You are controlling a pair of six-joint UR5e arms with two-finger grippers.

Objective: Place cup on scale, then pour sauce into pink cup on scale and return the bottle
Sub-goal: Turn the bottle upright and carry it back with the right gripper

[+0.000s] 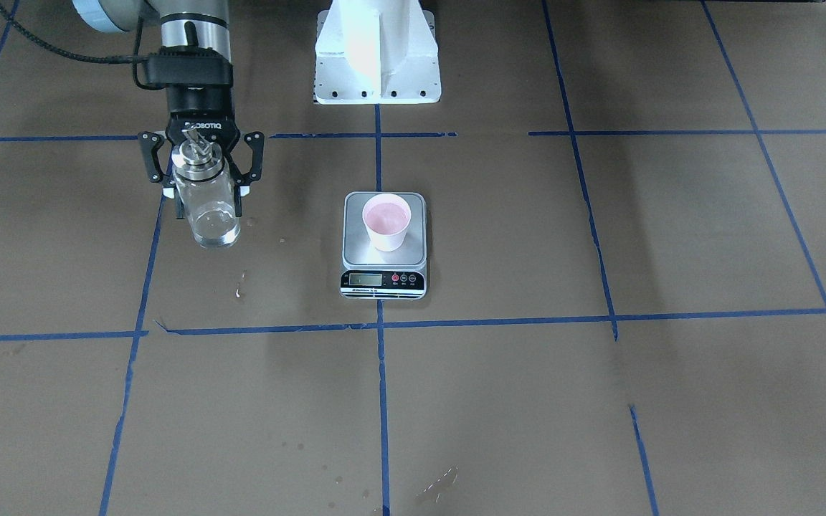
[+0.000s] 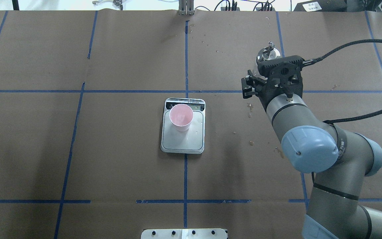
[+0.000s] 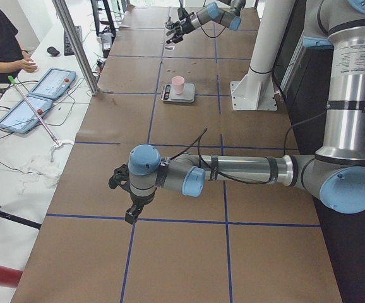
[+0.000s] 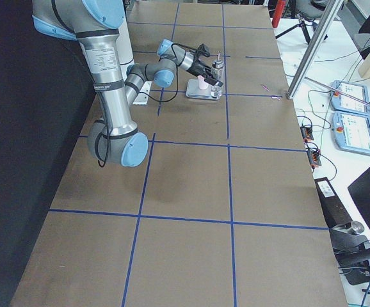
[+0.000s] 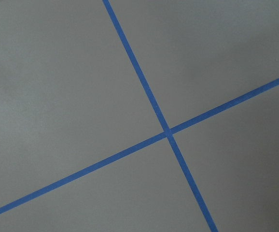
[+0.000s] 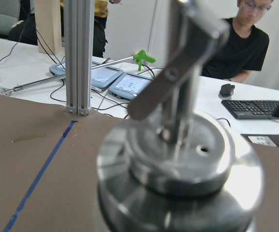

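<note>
Bottle (image 1: 205, 204) first: it is held up in the air, close to upright, metal collar and spout on top and the glass base clear of the table (image 1: 599, 401). From the right wrist camera the little spout (image 6: 178, 72) leans off the vertical, slanting down toward that view's left. It is out to the robot's right of the scale (image 1: 413, 251), well apart from it and about level with it across the table.

The right gripper (image 1: 205, 197) holds the bottle from the robot's side, its fingers (image 1: 247, 168) closed on both sides of the glass. The pads are right at the glass walls. They press on it, and the base does not touch the table.

On the scale, the cup (image 1: 386, 222) is upright on the silver platform, mouth up, toward the display end, which faces away from the robot. Its inside is pink, and I cannot tell if there is liquid in it.

A few wet spots (image 1: 239, 290) mark the brown paper between the bottle and the scale.

The left gripper (image 3: 131, 218) hangs over the table far from the scale, at the robot's left end. Whether it is open or closed I cannot tell, as its wrist camera sees only crossed blue tape (image 5: 167, 131).
</note>
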